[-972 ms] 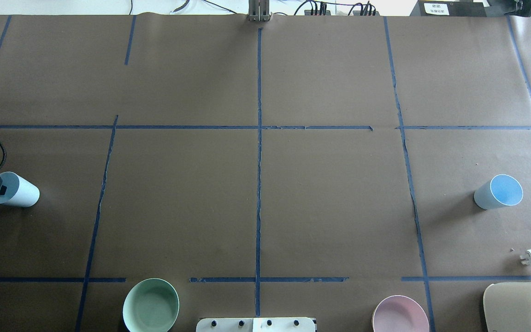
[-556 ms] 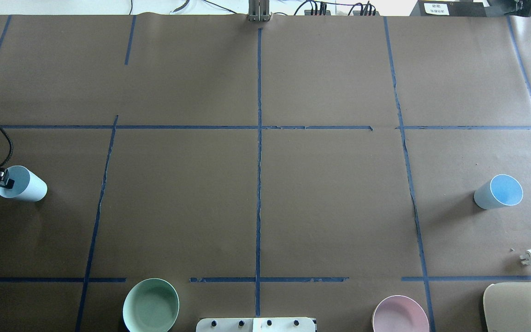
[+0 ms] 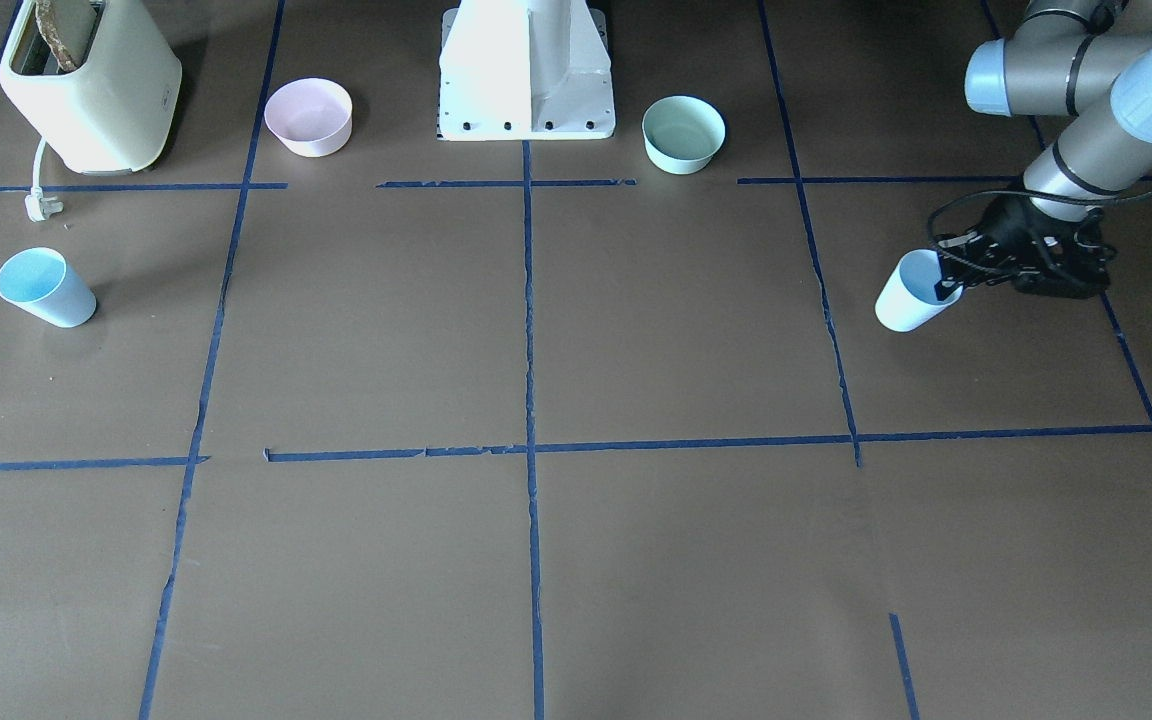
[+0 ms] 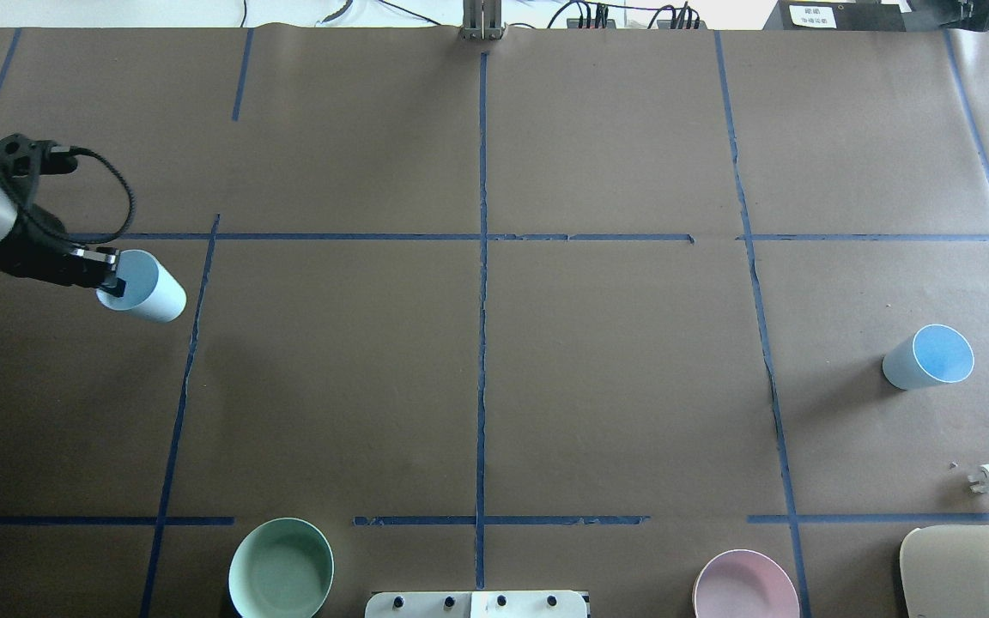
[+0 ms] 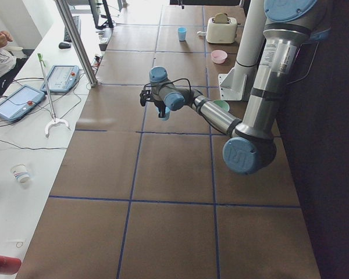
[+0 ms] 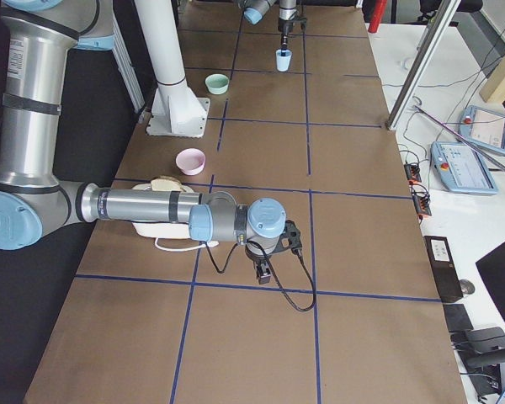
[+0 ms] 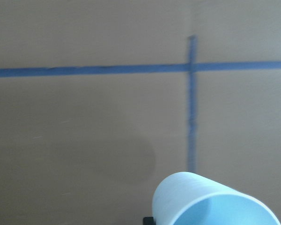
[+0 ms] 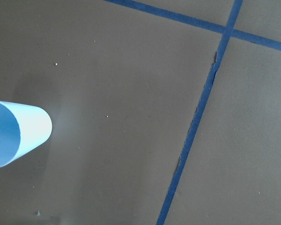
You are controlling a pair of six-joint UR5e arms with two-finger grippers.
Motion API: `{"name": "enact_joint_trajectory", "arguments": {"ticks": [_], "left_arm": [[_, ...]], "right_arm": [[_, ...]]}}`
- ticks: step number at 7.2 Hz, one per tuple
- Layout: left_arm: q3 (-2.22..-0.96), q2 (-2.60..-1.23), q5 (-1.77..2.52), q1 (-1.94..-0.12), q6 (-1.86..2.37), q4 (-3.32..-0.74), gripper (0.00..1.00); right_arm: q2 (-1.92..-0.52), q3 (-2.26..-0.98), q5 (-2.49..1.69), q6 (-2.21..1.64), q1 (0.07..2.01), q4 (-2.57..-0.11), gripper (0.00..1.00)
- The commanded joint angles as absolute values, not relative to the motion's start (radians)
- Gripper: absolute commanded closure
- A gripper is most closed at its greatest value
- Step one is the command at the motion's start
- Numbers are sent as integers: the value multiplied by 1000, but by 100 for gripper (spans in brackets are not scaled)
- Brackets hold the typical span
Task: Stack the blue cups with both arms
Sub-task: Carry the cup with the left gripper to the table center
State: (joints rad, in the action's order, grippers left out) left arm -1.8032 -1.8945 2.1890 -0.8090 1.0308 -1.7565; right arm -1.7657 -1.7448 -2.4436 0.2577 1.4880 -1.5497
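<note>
The blue cup on the left [image 4: 151, 293] hangs from the left gripper [image 4: 113, 281], which pinches the cup's wall at the rim. One finger is inside the mouth and one outside, with the jaws closed down to the thickness of the wall. In the left wrist view the cup's shadow lies apart from it, so I judge it to be clear of the table [image 4: 331, 386], over the left end. The blue cup on the right [image 4: 929, 356] stands alone on its base at the opposite end, mouth up, with nothing touching it. The right gripper [image 6: 264, 271] shows only in the side view, so I cannot tell how wide it stands. Its wrist camera catches that cup at the edge of the frame and shows no fingers. I read this as the carry step for the left arm, with the right-hand grasp not yet made. Next I want the right arm down over its cup's rim. Then both cups should come towards the middle, and one should be lowered squarely into the other.
</note>
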Motion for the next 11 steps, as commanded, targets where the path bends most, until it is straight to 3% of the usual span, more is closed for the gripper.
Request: {"name": "enact_joint_trajectory", "arguments": {"ticks": [1,2,4,5,6,7,9,10,11], "left_arm": [[-1615,-2250,2052,-625,1316,-1671,100],[-1465,-2402,2019,-603,1378,-1672,100],[-1410,-2441,1962,-555,1387,-1680,96],[-1408,-2438,1948,-545,1385,-1681,65],[-1408,-2436,1944,-543,1381,-1681,22],[-1413,-2437,1941,-543,1373,-1680,0],[-1487,-2422,1957,-567,1336,-1610,0],[-1599,-2355,1983,-589,1227,-1529,0],[-1762,-2206,2026,-638,1109,-1499,0]], "right_arm": [[-1766,-1744,-2444,258,1488,-1551,0],[-1766,-1744,-2444,258,1488,-1551,0],[-1766,-1744,-2444,258,1488,-1551,0],[-1766,-1744,-2444,258,1488,-1551,0],[-1766,-1744,-2444,258,1488,-1549,0],[-1766,-1744,-2444,258,1488,-1549,0],[-1766,-1744,-2444,258,1488,-1549,0],[-1766,-1744,-2444,258,1488,-1549,0],[-1766,-1744,-2444,258,1488,-1549,0]]}}
